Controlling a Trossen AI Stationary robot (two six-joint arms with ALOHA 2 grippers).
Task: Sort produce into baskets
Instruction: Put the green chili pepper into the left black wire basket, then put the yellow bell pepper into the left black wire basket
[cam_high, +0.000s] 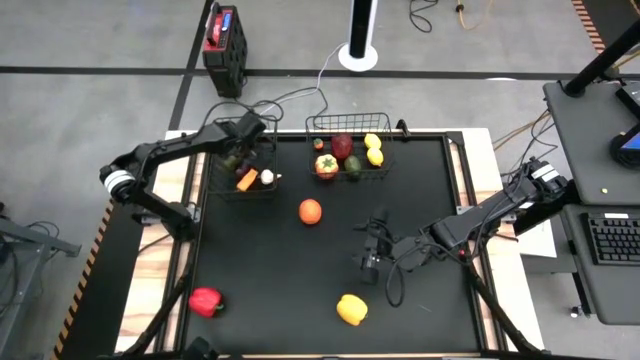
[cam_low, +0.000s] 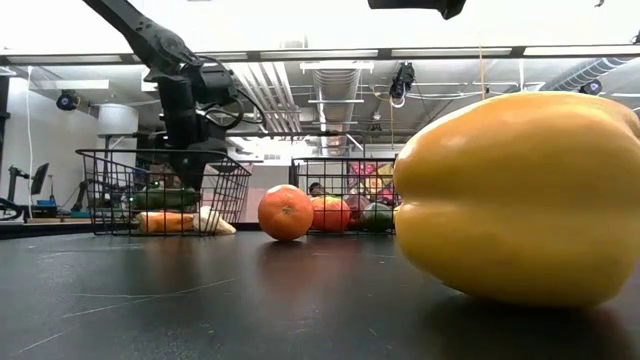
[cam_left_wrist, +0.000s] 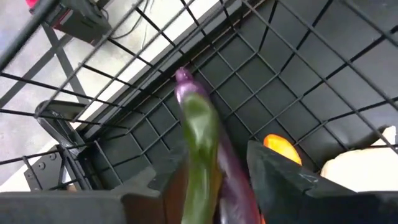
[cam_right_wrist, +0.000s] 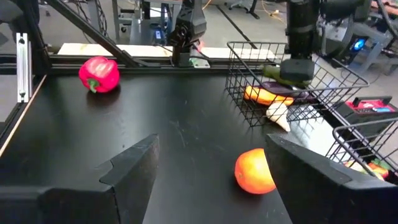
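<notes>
**Produce going into the narrower basket**

Long green vegetable sits clamped in the left gripper (cam_left_wrist: 211, 180), low inside the narrower black wire basket (cam_high: 215, 180) at eleven o'clock, likely for release. Right gripper (cam_high: 372, 250), fingers spread empty, waits at four o'clock beside the orange (cam_high: 310, 211).

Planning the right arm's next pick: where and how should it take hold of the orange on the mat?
Probably from straight above, closing across its widest middle. The orange is round with no handle or stem to favour, and it sits alone on the black table, apart from both baskets, so either side is free. The right gripper hangs nearby with its jaws open.
</notes>
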